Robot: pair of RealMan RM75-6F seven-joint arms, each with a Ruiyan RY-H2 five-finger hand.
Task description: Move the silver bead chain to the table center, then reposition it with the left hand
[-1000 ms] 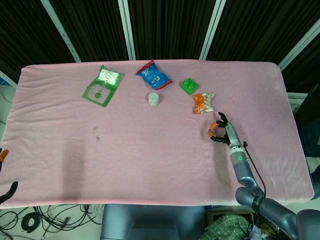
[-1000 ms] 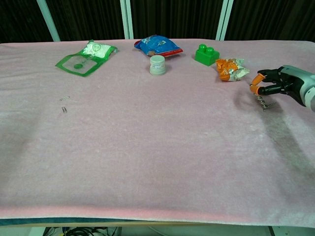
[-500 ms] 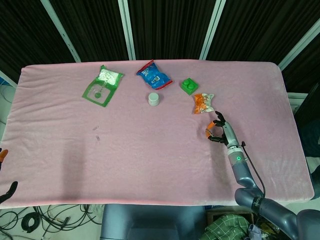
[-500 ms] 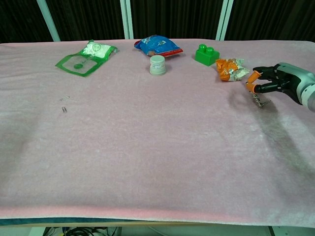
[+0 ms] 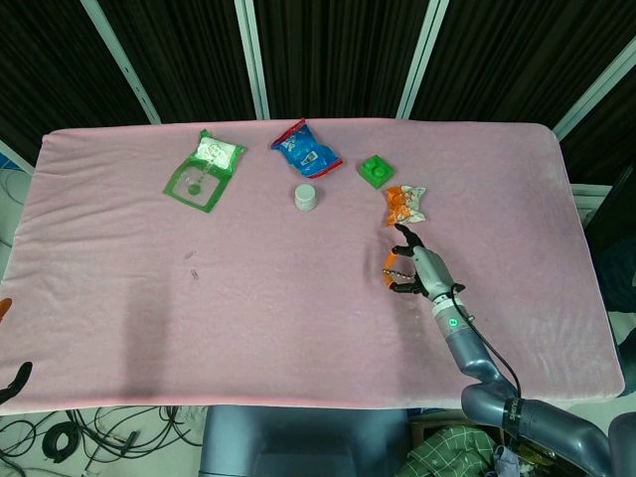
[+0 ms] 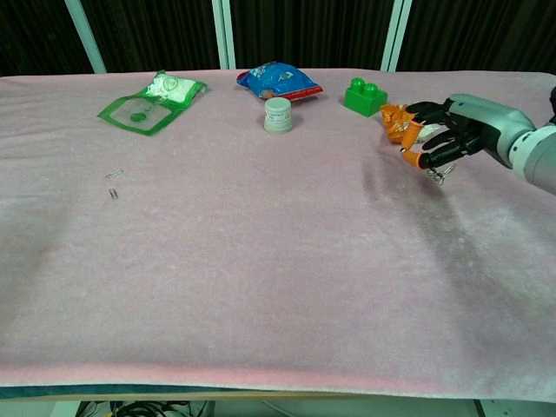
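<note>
No legible labels were noted. At right of centre, the silver bead chain (image 6: 438,177) was pinched, dangling beneath the right hand (image 6: 445,136) fingertips (image 5: 390,268).

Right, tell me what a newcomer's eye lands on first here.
First the right hand, black with orange fingertips, holding the small silver bead chain just above the pink table, right of centre. Next the bright packets along the far edge: a blue snack bag and a green pouch.
</note>
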